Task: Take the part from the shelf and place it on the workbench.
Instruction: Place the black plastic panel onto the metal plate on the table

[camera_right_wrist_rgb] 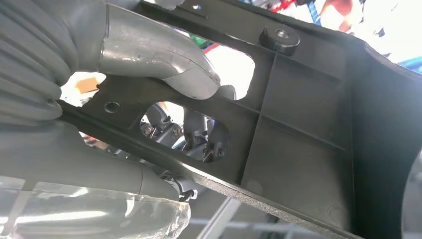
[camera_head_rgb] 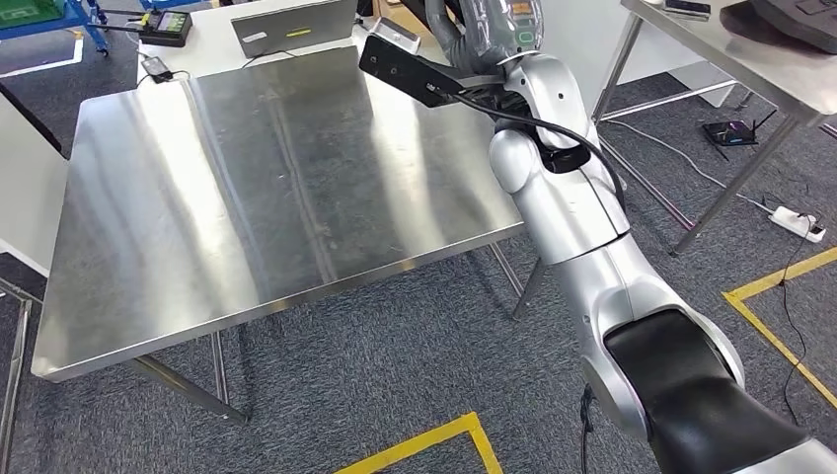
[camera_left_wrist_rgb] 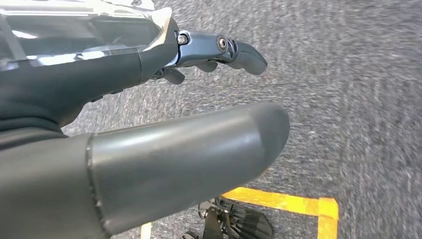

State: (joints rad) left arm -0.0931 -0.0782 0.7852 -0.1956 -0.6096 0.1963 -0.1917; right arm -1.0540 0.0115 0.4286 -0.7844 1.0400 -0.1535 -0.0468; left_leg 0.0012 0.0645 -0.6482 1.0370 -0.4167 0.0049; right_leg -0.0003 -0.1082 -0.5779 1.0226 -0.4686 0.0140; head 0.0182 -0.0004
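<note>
Black plastic part (camera_right_wrist_rgb: 298,134) — we hold it in our right hand (camera_right_wrist_rgb: 164,74), thumb and fingers pinching it, above steel workbench (camera_head_rgb: 247,197). Left hand (camera_left_wrist_rgb: 189,149) — fingers apart, holding nothing.

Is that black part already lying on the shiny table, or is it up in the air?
In the air. The right hand grips the black part above the workbench, thumb pressed on it.

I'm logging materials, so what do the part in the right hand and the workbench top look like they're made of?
The part looks like moulded black plastic with a matte finish: stiffening ribs and cut-outs show. The workbench top looks like brushed stainless steel: silver, streaky reflections, a folded edge.
</note>
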